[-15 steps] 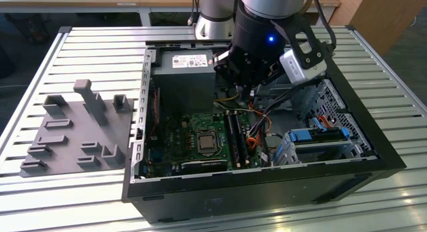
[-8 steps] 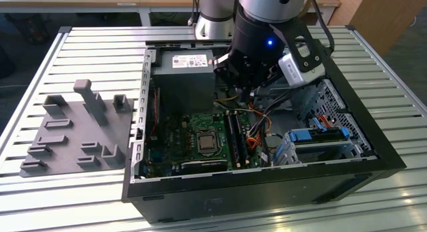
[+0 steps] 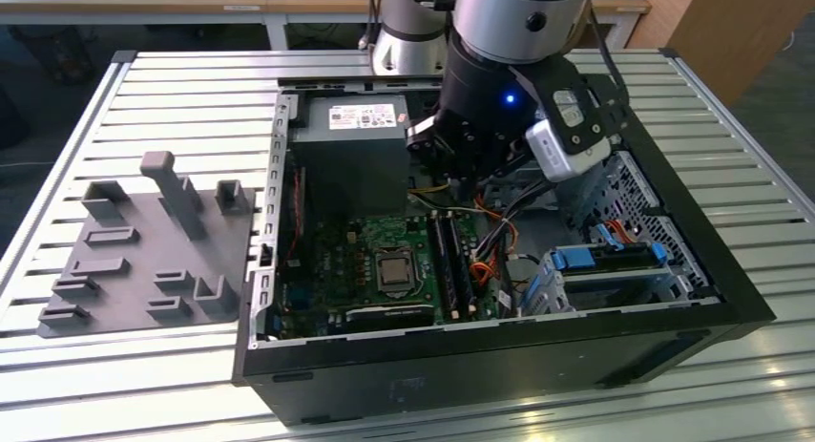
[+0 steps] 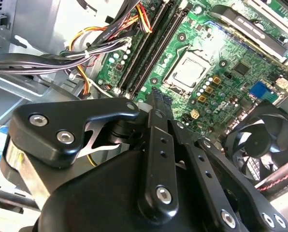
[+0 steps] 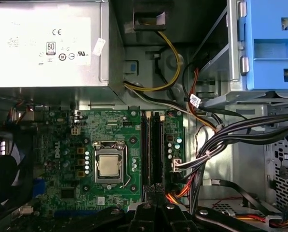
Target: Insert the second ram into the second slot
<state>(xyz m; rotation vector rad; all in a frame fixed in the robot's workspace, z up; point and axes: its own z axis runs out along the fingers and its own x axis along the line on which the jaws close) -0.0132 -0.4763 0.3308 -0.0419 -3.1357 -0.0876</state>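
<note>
The fingers (image 5: 145,207) are drawn narrow, tips nearly together, with nothing clearly gripped. The ram (image 5: 158,150) seems to be the dark strip standing in the slot nearer the cables (image 5: 221,140), just beyond the fingertips and lined up with them. The second wrist view shows the fan (image 4: 260,137). The exterior view shows the arm (image 3: 510,41) reaching into the case (image 3: 713,299) on the counter (image 3: 191,89).
</note>
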